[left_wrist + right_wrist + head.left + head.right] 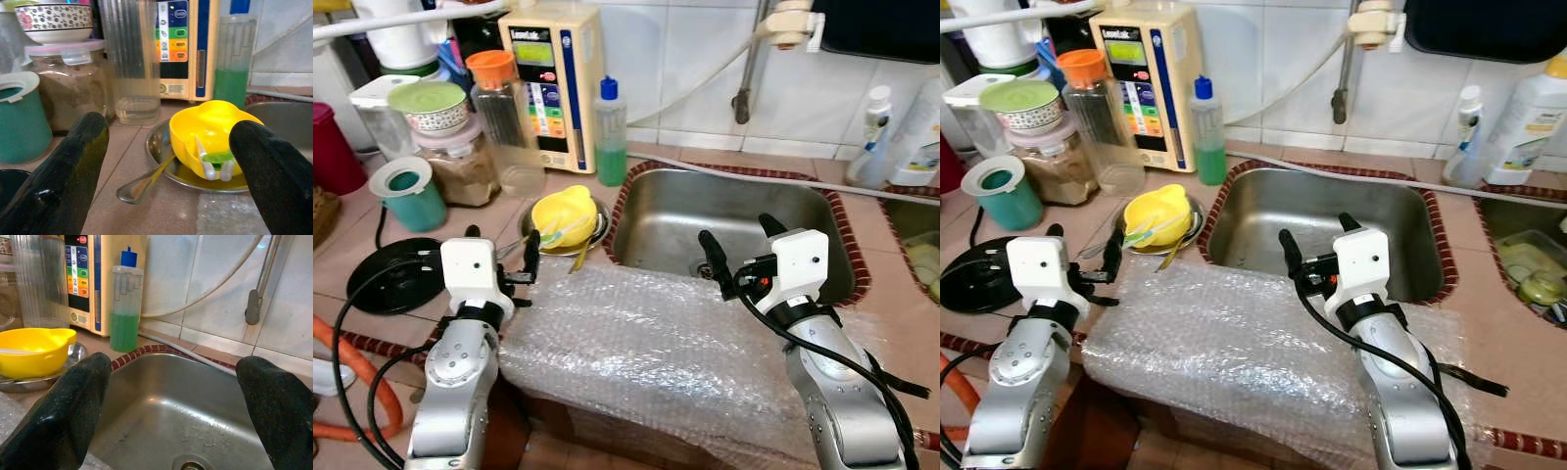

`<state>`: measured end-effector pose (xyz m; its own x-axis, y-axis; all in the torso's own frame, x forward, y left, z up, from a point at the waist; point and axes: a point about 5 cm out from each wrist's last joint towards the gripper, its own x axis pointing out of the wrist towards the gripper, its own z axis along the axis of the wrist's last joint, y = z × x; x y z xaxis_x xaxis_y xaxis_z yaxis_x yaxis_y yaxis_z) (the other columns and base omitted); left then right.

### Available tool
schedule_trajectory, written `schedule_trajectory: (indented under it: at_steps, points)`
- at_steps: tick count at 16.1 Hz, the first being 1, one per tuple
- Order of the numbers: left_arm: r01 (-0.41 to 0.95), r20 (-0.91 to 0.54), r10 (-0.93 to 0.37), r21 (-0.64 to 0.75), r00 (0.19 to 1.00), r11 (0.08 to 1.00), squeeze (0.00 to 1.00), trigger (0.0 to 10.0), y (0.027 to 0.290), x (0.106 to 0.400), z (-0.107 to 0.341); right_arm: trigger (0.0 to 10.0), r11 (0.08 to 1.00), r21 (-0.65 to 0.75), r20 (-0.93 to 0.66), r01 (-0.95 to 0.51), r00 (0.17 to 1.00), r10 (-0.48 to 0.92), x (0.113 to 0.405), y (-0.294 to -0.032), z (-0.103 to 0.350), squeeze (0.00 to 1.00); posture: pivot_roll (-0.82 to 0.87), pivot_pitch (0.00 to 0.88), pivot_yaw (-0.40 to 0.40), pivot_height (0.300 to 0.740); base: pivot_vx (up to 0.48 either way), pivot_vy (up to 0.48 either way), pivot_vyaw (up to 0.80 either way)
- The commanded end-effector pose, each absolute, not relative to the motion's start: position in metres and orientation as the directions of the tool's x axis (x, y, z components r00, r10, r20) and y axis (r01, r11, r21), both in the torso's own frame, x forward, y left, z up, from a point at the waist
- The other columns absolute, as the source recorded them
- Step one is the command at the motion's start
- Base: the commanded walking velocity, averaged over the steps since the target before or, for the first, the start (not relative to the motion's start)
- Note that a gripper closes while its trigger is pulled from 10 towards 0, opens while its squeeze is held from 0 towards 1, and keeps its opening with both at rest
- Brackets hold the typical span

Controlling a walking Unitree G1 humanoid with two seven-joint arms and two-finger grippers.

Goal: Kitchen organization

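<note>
Left wrist view: my left end effector is wide open, holding nothing, aimed at one yellow bowl on one steel plate. One spoon lies there, long axis running from the plate's rim out toward the end effector. Right end effector is likewise spread and empty over the sink. One bubble-wrap sheet covers the front edge of the tiled bench. White tiled wall behind.

Sink basin open ahead; yellow bowl, bottles crowd left.
</note>
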<state>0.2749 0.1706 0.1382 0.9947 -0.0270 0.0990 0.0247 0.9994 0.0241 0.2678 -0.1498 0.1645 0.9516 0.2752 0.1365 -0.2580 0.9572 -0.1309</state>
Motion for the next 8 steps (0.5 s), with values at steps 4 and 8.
schedule_trajectory:
  at_steps: [4, 8]
  points:
    - [0.113, 0.046, -0.113, 0.005, 0.993, 0.994, 0.00, 10.0, 0.161, 0.284, 0.127, 10.0, 0.915, -0.110, 0.052, -0.389, 0.917, 0.396, 0.261, -0.135, 0.161, 0.00, 0.01, 0.000, 0.047, 0.740, 0.000, 0.000, 0.00]
    - [0.175, 0.046, -0.174, -0.027, 0.984, 0.984, 0.00, 10.0, 0.147, 0.294, 0.130, 10.0, 0.861, -0.117, -0.016, -0.495, 0.868, 0.497, 0.250, -0.123, 0.150, 0.00, 0.00, 0.000, 0.049, 0.740, 0.000, 0.000, 0.00]
